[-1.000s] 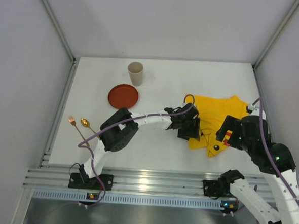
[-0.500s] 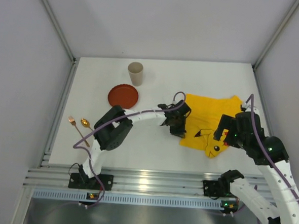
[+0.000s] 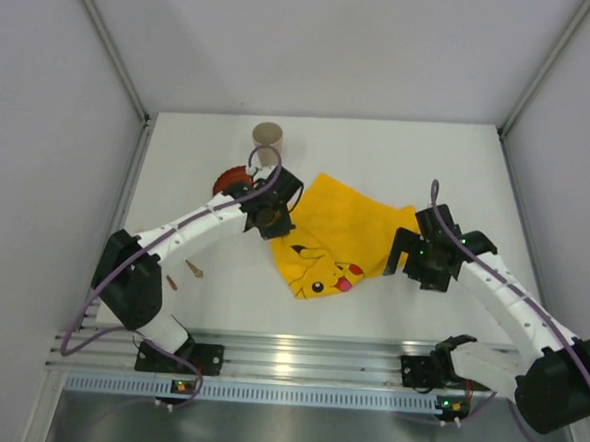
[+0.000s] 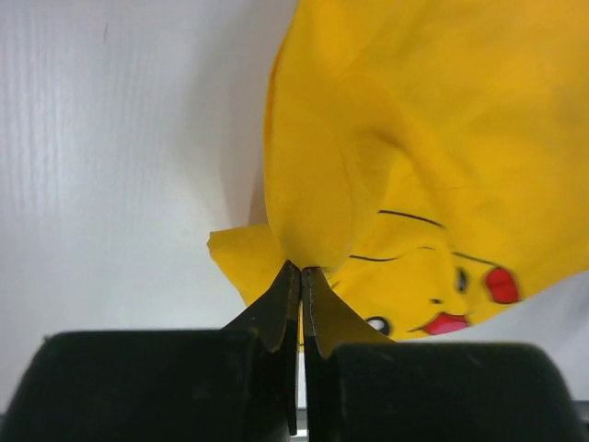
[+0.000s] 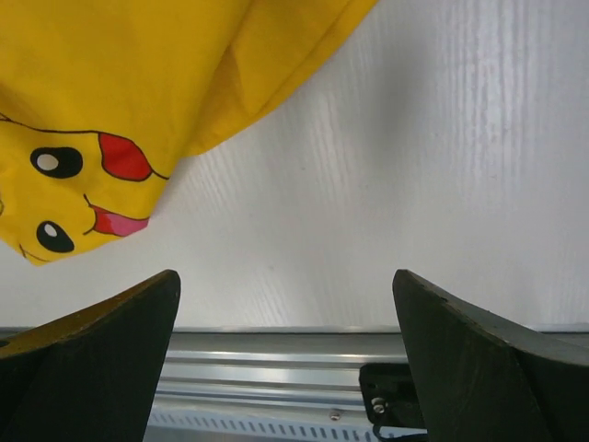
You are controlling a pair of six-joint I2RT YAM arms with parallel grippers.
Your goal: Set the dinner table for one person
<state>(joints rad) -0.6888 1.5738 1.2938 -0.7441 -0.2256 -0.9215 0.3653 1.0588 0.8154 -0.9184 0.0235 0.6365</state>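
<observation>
The dinner table (image 3: 409, 158) is a white tabletop with a silver rail (image 3: 297, 356) along its near edge. A yellow Pikachu-print cloth (image 3: 340, 229) lies spread across its middle. My left gripper (image 3: 267, 215) is shut on the cloth's left corner; in the left wrist view the fingertips (image 4: 301, 273) pinch a fold of the yellow cloth (image 4: 433, 129) well above the table. My right gripper (image 3: 411, 260) is open at the cloth's right edge, holding nothing. In the right wrist view the right gripper (image 5: 285, 281) spans bare table, the cloth (image 5: 138, 64) lying up and to its left.
A beige cup (image 3: 267, 135) stands at the back. A red plate (image 3: 224, 182) is mostly hidden under my left arm. Two copper-coloured utensils (image 3: 193, 268) lie at the front left, partly covered by that arm. Grey walls enclose the table.
My left gripper has shut on the cloth's corner and dragged the cloth left toward the plate. My right arm swung left and lower along with it, still open.
</observation>
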